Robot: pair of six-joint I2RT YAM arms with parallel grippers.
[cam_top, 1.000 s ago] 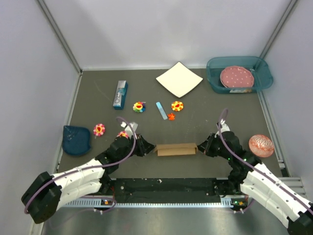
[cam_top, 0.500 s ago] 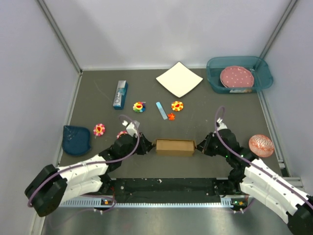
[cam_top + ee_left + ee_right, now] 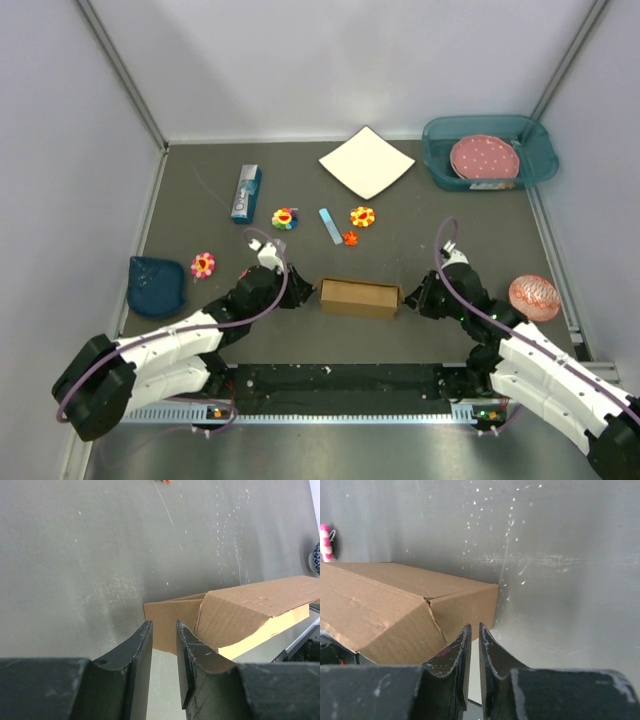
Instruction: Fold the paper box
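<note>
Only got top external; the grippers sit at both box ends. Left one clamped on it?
Observer: No. The left wrist view shows the left gripper narrowly parted with nothing between its fingers; the paper box lies just beyond the tips.
Operator: Right side?
Observer: The right gripper is open only a thin slit and empty, with its tips by the box's near corner.
Operator: Left end flush?
Observer: Not quite. The end flap there sticks out a little past the top face.

Plain brown paper box (image 3: 359,297); pink dotted plate (image 3: 484,157)
</note>
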